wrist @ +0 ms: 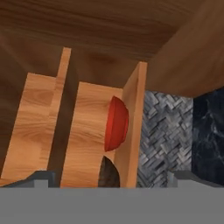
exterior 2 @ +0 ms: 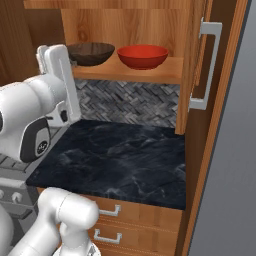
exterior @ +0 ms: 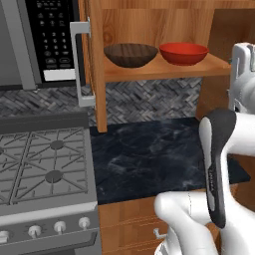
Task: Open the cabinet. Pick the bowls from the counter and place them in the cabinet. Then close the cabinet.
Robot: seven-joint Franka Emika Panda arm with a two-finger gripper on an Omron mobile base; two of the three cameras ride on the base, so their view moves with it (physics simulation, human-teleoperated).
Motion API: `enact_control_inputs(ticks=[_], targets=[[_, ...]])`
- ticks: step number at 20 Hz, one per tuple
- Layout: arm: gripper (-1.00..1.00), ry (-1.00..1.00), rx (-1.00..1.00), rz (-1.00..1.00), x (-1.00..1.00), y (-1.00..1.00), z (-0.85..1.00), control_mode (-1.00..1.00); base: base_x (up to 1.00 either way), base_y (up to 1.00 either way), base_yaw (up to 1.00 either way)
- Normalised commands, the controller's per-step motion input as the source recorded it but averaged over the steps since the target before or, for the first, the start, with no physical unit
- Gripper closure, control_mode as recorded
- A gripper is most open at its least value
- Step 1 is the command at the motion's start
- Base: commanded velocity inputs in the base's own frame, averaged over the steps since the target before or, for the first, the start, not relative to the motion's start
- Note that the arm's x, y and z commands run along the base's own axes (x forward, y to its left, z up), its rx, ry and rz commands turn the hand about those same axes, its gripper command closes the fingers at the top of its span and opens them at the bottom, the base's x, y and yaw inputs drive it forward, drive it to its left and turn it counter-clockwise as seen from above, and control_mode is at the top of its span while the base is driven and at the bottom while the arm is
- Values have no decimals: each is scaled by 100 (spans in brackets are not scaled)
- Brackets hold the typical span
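Note:
The cabinet (exterior: 164, 70) stands open, its left door (exterior: 97, 64) and right door (exterior 2: 193, 60) swung outward. On its wooden shelf (exterior 2: 150, 72) sit both bowls side by side: the dark brown bowl (exterior: 131, 55) (exterior 2: 91, 53) on the left and the red bowl (exterior: 183, 53) (exterior 2: 142, 56) on the right. The hand view is rolled, so the shelf (wrist: 133, 131) runs upright there, with the red bowl (wrist: 117, 124) and the brown bowl (wrist: 108, 174) against it. My gripper (wrist: 114, 177) is open and holds nothing, just in front of the shelf. The counter (exterior: 149, 154) (exterior 2: 120, 155) lies below.
A black microwave (exterior: 50, 40) hangs left of the cabinet, above the grey gas stove (exterior: 42, 164). Grey door handles (exterior: 79, 64) (exterior 2: 207, 65) stick out sideways. Wooden drawers (exterior 2: 125, 220) sit under the counter. A grey wall panel (exterior 2: 235, 175) borders the right.

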Motion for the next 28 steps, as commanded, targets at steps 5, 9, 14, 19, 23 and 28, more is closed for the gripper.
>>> enact_control_inputs(ticks=[5,9,14,19,23,28], targets=[[-100,-2,13,-4,-76,-61,8,-100,0,0,0],[-100,-7,11,-5,-86,-22,11,-100,0,0,0],[-100,-13,7,-18,-88,-4,1,-100,0,0,0],[-100,-9,4,-23,-49,-2,0,-100,0,0,0],[-100,-2,0,-18,-14,0,2,-100,0,0,0],[-100,0,0,-9,-2,0,7,-100,0,0,0]])
